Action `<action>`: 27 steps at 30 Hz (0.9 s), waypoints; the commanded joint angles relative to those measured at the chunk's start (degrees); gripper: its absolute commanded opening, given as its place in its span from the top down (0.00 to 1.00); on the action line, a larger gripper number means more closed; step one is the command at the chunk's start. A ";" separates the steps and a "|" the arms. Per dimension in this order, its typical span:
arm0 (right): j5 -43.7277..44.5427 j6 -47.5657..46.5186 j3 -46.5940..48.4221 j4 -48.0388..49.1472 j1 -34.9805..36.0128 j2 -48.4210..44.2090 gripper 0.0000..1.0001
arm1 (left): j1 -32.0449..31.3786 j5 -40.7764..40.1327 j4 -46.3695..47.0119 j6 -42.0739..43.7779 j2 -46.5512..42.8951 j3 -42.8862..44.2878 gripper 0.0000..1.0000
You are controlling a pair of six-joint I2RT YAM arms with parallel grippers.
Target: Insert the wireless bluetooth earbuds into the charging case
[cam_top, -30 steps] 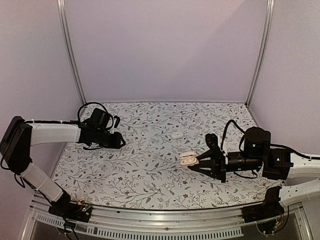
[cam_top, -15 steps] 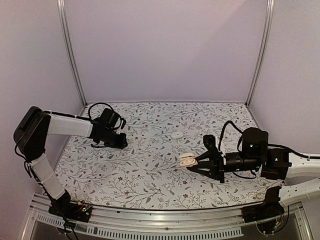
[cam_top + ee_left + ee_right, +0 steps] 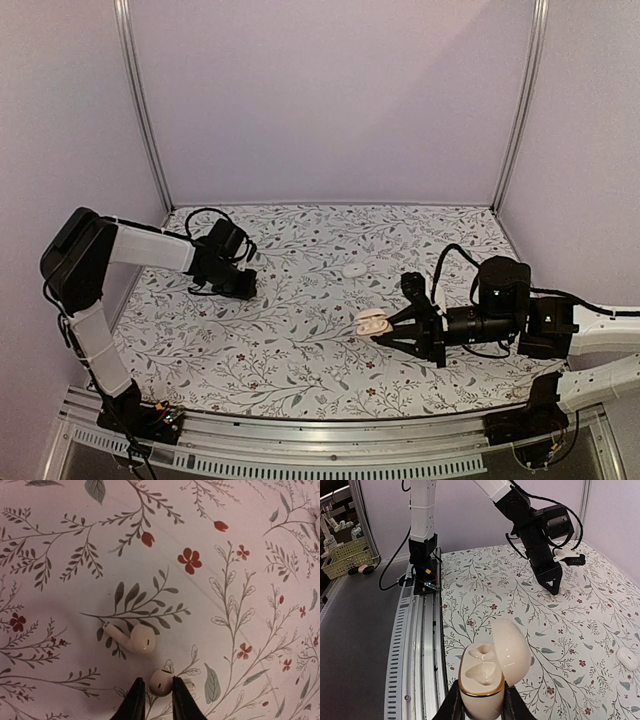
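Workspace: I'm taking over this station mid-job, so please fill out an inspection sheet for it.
Surface: floral cloth, lying flat.
Job's things: charging case, lid open, both sockets empty; near earbud and far earbud lie on the cloth.
Clutter: white oval piece, apart from both arms.
Pincers: left pincer, fingers flank the near earbud, grip uncertain; right pincer, shut on the charging case.
Cables: black loops at both wrists.
Surroundings: pale walls, metal posts, basket beyond the rail.

earbuds (image 3: pixel 131 637) on the table (image 3: pixel 300 340) at left — case (image 3: pixel 374 321) at right, oval lump (image 3: pixel 352 270) behind it.
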 commanded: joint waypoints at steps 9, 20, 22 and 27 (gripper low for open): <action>0.70 -0.21 1.29 0.37 0.28 0.30 1.00 | -1.22 -1.43 -0.17 1.42 2.30 1.53 0.83; 1.15 -0.30 1.29 0.34 0.28 0.37 1.00 | -3.37 -4.45 -1.50 2.97 3.80 2.68 0.87; 1.24 -0.30 1.31 0.26 0.28 0.62 1.00 | -3.75 -4.83 -1.50 3.30 3.86 2.77 0.87; 1.30 -0.30 1.44 0.14 0.28 0.67 1.00 | -4.57 -6.43 -2.47 3.85 4.65 3.29 0.84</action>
